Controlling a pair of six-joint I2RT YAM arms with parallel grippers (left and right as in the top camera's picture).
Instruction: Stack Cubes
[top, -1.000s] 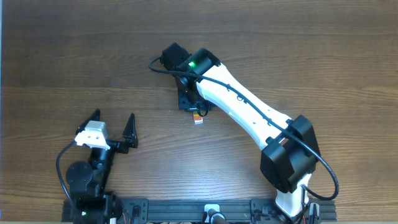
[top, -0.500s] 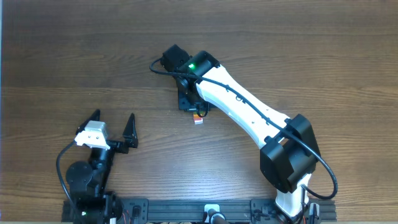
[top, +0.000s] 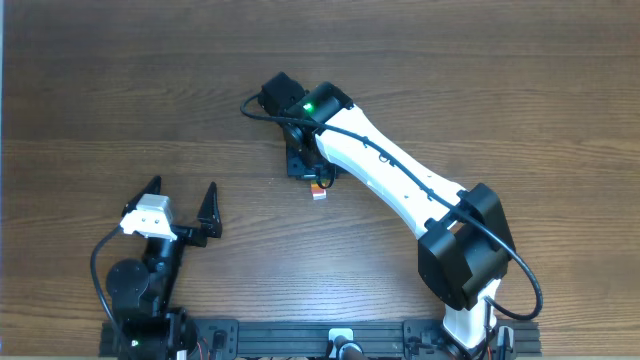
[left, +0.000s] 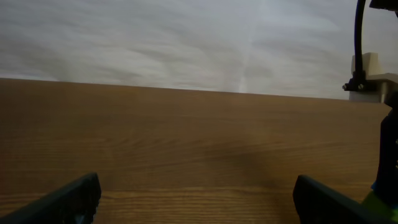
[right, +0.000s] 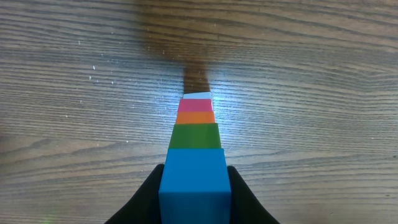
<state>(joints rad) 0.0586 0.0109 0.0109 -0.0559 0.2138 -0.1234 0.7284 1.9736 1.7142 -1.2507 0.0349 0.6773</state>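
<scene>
right gripper (right: 193, 173) clamps blue cube (right: 193, 186) atop stack (right: 194, 134) | left gripper (top: 181, 187) wide, 8 o'clock of stack | I judge a skewed release topples it

A blue plastic cube (right: 193, 183) tops the stack of coloured cubes (right: 198, 121) at the brown wooden counter's (top: 500, 100) middle, inside the right claw (right: 194, 180); the left claw (top: 183, 186) lies well apart, near-left.

Upright five-cube stack (right: 196, 134) on table (right: 74, 74): blue cube (right: 194, 180) topmost, over green, orange, pink, white.
</scene>
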